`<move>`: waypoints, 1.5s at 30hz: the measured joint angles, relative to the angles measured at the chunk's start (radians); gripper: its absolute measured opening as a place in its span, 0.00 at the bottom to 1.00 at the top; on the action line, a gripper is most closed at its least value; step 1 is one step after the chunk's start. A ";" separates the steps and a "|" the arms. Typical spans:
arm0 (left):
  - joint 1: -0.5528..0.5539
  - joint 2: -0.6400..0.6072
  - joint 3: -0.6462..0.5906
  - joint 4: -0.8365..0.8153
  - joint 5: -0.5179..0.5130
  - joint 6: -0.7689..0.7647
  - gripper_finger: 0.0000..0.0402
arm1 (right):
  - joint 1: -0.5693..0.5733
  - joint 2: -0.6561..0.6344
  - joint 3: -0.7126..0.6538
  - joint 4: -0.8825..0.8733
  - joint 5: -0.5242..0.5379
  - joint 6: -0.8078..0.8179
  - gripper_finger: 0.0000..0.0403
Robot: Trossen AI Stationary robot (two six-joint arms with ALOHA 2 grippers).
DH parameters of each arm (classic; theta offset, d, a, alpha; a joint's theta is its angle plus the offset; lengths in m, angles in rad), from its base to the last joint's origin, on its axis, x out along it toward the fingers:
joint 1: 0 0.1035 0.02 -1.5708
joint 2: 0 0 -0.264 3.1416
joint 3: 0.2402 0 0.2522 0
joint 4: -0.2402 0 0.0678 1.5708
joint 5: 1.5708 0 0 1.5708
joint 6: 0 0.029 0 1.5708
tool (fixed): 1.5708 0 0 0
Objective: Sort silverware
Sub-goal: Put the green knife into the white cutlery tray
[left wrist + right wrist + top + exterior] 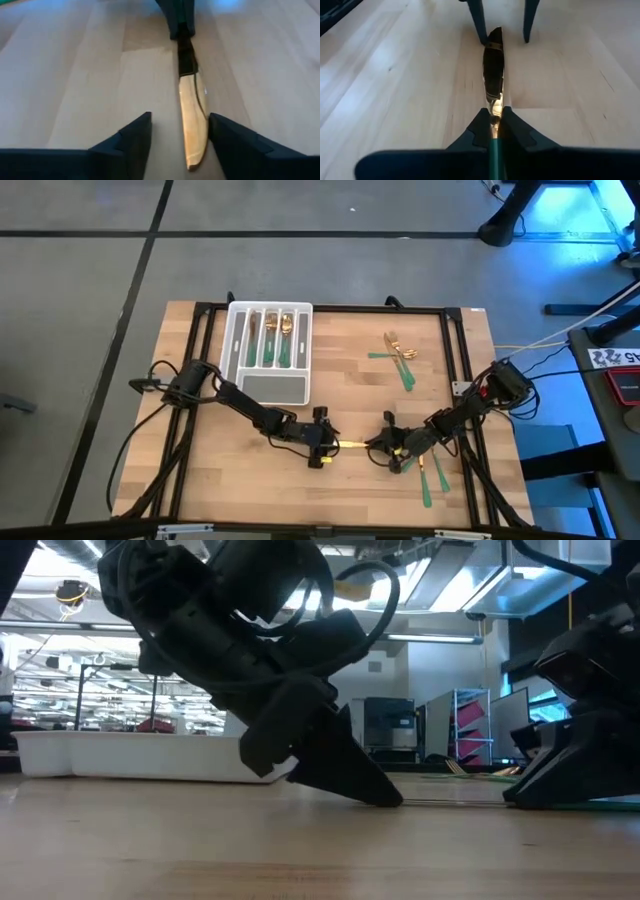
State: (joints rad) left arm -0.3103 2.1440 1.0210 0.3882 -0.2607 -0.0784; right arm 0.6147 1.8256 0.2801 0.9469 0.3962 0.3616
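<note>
Wooden tabletop, near the front edge between the two arms: a knife lies flat, gold blade toward the left arm, green handle toward the right. Right gripper is clamped on it where blade meets handle. Left gripper sits low at the blade tip, fingers spread apart, blade lying between them but close against one finger, not gripped. Looks like a handoff: next move calls for the left to close squarely on the thin blade before the right lets go, then carry it to the white tray at the back left, where several pieces already sit in slots. Blade is slim and shiny, so slipping is likely. More silverware is unsorted: a small cluster at the back right, a few pieces near the right arm.
</note>
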 joint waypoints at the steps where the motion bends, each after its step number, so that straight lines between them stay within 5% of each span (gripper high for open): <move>1: 0.000 0.000 0.000 0.001 0.010 -0.001 0.43 | 0.000 0.000 -0.001 0.015 -0.003 -0.013 0.04; 7: -0.013 0.002 -0.001 0.007 0.015 0.000 0.22 | 0.002 0.002 0.000 0.085 -0.074 -0.080 0.00; 14: -0.032 0.005 -0.005 0.033 0.024 0.003 0.04 | 0.001 -0.002 0.018 0.093 0.002 -0.097 0.02; 20: -0.045 0.005 -0.005 0.026 0.025 -0.089 0.01 | 0.001 -0.086 0.020 0.073 0.088 -0.181 0.03; 31: -0.059 0.005 -0.002 0.004 0.025 -0.177 0.00 | 0.000 -0.346 0.021 -0.553 -0.011 0.045 0.38; 35: -0.060 0.005 -0.002 0.004 0.025 -0.178 0.00 | 0.000 -0.365 0.030 -0.708 -0.070 0.189 0.43; 39: -0.060 0.005 -0.003 0.005 0.025 -0.182 0.00 | 0.008 -0.358 0.031 -0.758 -0.064 0.246 0.38; 45: -0.061 0.007 -0.006 0.039 0.025 -0.207 0.00 | 0.008 -0.343 0.029 -0.767 -0.034 0.205 0.15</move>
State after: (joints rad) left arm -0.3714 2.1506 1.0153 0.4276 -0.2360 -0.2852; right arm 0.6225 1.4826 0.3093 0.1797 0.3621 0.5662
